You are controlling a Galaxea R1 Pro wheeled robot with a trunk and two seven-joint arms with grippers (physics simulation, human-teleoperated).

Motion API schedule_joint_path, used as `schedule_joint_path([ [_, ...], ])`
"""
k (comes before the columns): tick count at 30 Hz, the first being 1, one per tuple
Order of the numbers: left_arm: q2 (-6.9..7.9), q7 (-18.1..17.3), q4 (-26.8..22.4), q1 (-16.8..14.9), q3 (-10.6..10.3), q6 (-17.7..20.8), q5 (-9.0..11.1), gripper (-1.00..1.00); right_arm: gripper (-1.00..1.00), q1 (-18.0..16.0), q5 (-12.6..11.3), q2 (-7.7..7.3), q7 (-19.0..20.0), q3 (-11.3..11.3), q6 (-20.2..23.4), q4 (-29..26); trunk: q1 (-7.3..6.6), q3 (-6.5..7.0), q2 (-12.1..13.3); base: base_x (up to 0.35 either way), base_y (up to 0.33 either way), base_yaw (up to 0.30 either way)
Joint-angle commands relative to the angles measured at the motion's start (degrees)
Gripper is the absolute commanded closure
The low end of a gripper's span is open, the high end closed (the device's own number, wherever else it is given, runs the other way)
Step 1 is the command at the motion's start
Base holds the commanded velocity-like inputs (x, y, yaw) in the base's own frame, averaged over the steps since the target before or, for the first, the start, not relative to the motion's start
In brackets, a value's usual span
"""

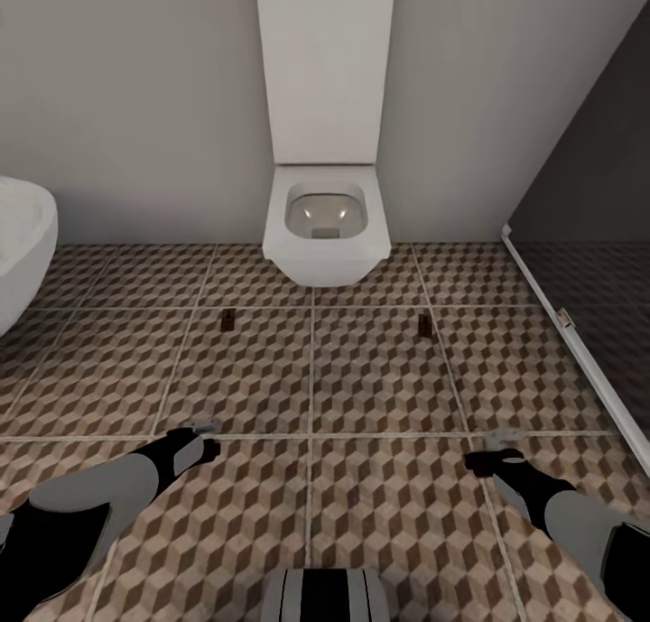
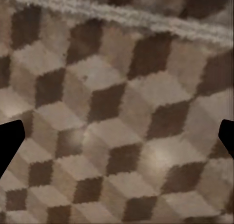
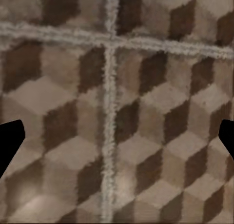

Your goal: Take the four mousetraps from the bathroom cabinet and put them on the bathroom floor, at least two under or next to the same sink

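Observation:
Two mousetraps lie flat on the bathroom floor in front of the toilet, one to the left and one to the right. Each is a small dark-and-tan board, far smaller than a tile. My left gripper hovers low over the tiles, nearer to me than the left trap. My right gripper hovers the same way, nearer than the right trap. Both are open and hold nothing. In the wrist views, the left gripper and right gripper have bare patterned tile between their fingertips. The cabinet is out of view, and the bathroom sink is only partly in view.
A white wall-hung toilet stands against the grey back wall. A white rounded sink edges in at the left. A dark glass shower screen with a white bottom rail runs along the right.

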Motion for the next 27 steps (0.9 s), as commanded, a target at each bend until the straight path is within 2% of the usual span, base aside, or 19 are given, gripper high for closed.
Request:
schedule_joint_path([
  [1, 0.04, 0.39, -0.37, 0.07, -0.34, 0.05, 0.33, -1.00, -1.00, 0.33, -0.35, 0.23, -0.47, 0.49, 0.26, -0.24, -0.03, 0.19, 0.00, 0.000, 0.000, 0.000],
  [17, -0.04, 0.41, -3.82, 4.42, -0.34, -1.72, 0.24, -1.00, -1.00, 6.40, -0.09, 3.74, -0.53, 0.57, -0.26, -0.22, -0.45, 3.74, 0.21, 0.000, 0.000, 0.000],
  [27, -0.04, 0.51, -4.05, 7.47, -0.34, -2.75, 0.15, -1.00, -1.00, 8.01, -0.06, 4.56, -0.52, 0.57, -0.29, -0.22, -0.70, 5.95, 0.35, 0.000, 0.000, 0.000],
])
